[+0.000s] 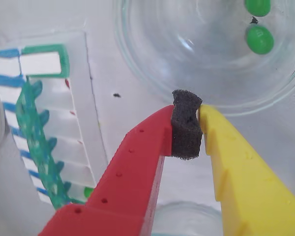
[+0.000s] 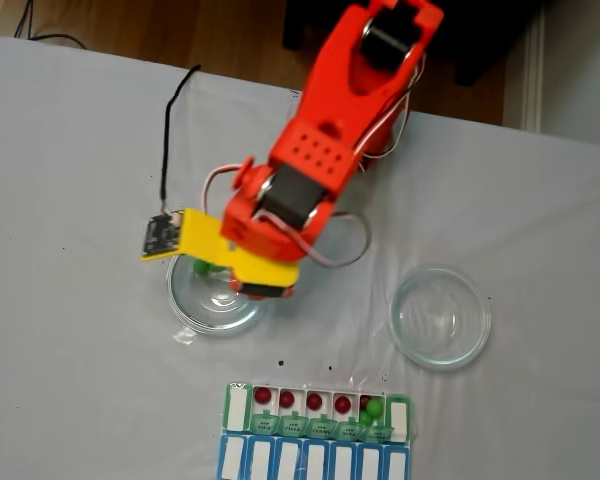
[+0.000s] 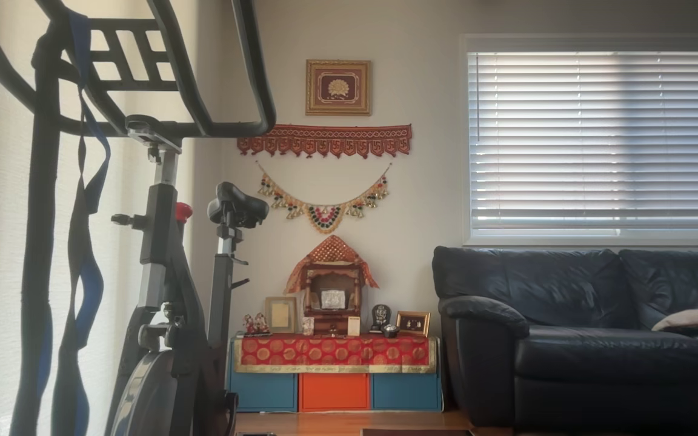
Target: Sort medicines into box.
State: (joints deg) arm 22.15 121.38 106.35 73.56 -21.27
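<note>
Closed, empty claw (image 1: 192,129) hovers over white tablecloth (image 2: 70,350); wood floor (image 2: 180,30) beyond.

Wrist view rides close behind the gripper (image 1: 200,123), looking down. Fixed view looks straight down on the worktop (image 2: 70,350); both share the box (image 2: 318,412). Other view faces a living-room wall.

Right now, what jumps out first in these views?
The big red arm dominates the fixed view, leaning over the left glass dish. In the wrist view its hand, one finger red and one yellow, is shut on its own black foam pad just short of that dish, where two green balls lie. At the bottom of the fixed view, the green-lidded box already holds red balls in a row.
</note>
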